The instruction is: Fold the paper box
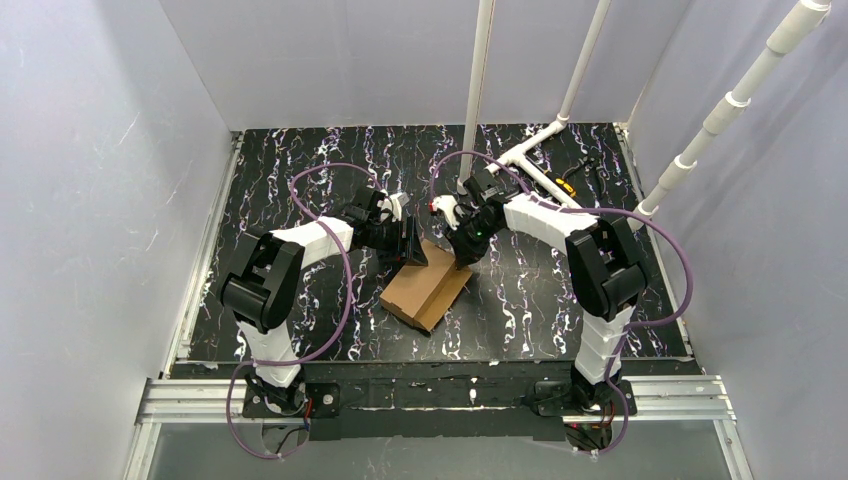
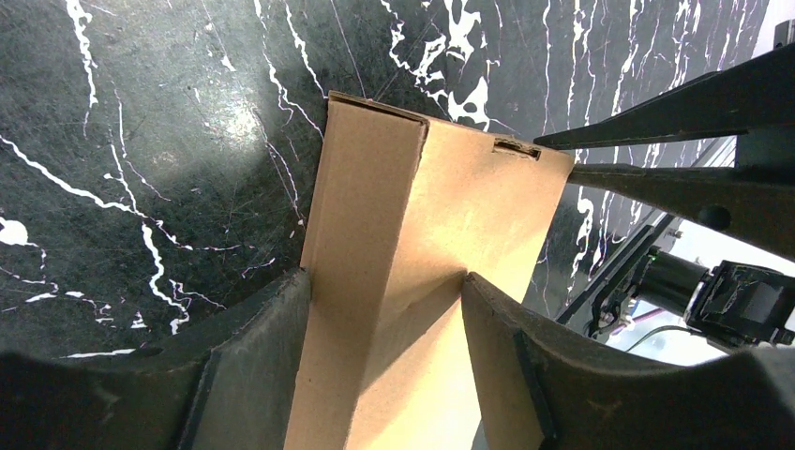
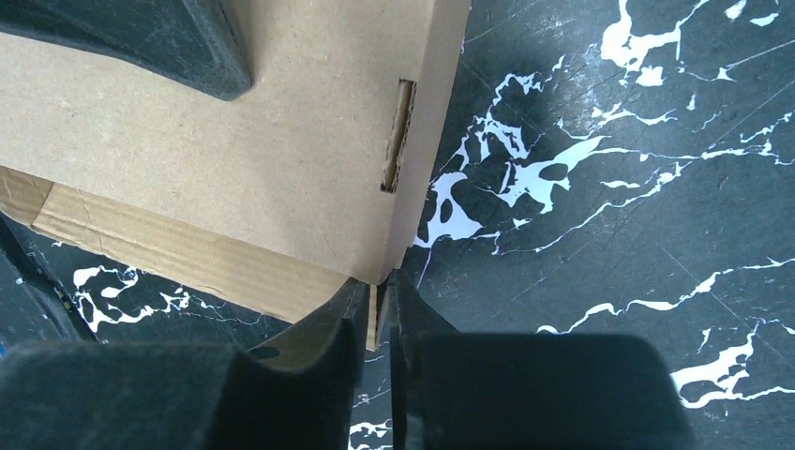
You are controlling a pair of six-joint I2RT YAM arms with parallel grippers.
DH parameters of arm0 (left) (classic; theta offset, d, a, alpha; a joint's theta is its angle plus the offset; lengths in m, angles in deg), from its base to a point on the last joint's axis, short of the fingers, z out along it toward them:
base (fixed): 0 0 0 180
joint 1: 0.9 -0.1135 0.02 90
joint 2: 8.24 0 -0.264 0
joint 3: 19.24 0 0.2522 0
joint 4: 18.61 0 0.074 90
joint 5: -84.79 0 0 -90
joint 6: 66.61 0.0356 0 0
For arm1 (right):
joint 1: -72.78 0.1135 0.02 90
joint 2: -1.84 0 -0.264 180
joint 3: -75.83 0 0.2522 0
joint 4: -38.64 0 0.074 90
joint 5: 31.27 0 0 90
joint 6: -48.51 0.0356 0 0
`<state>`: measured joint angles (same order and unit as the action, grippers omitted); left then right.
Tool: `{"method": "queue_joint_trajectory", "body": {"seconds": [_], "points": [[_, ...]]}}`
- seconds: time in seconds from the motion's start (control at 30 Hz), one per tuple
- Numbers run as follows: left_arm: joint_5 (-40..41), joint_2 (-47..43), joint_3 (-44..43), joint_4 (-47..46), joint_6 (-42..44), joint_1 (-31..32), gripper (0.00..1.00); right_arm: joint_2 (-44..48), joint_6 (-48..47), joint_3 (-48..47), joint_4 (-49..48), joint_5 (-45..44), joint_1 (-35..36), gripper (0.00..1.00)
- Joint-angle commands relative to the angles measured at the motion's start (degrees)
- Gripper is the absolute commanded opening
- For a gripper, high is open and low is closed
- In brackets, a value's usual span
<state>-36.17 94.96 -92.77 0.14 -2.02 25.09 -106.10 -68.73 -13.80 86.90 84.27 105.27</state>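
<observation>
Looking at the paper box flat in the middle of the worktop. Clamped at its far end by the left end effector, spread about halfway across a raised fold. Pinched on a thin corner edge by the right end effector, nearly closed.

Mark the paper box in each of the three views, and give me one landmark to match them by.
Top external: paper box at the centre of the table.
Left wrist: mid-frame, rising from between the fingers of the left hand.
Right wrist: upper left, corner between the fingers of the right hand.
Landmark: slot near its edge, seen in both wrist views only.
</observation>
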Motion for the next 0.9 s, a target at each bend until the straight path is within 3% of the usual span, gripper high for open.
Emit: {"method": "queue_joint_trajectory", "body": {"seconds": [0.0,0.33,0.6,0.67,0.87], "points": [[3.6,0.8,-0.3,3.5,0.4,0.4,0.58,4.1,-0.3,-0.1,-2.2,2.9,0.5,0.23],[3.5,0.6,-0.7,3.7,0.2,0.1,0.58,9.0,-1.3,3.8,-3.4,3.5,-0.5,0.35],[3.2,0.5,-0.5,3.7,0.1,0.0,0.58,12.4,0.0,6.9,-4.9,8.6,-5.0,0.35],[3.1,0.5,-0.6,3.5,0.1,0.1,0.58,14.3,2.9,9.9,-8.6,10.9,-7.6,0.31],[2.7,0.7,-0.5,3.4,0.0,0.0,0.58,21.5,19.6,24.6,-26.7,8.7,-10.7,0.01]]}}
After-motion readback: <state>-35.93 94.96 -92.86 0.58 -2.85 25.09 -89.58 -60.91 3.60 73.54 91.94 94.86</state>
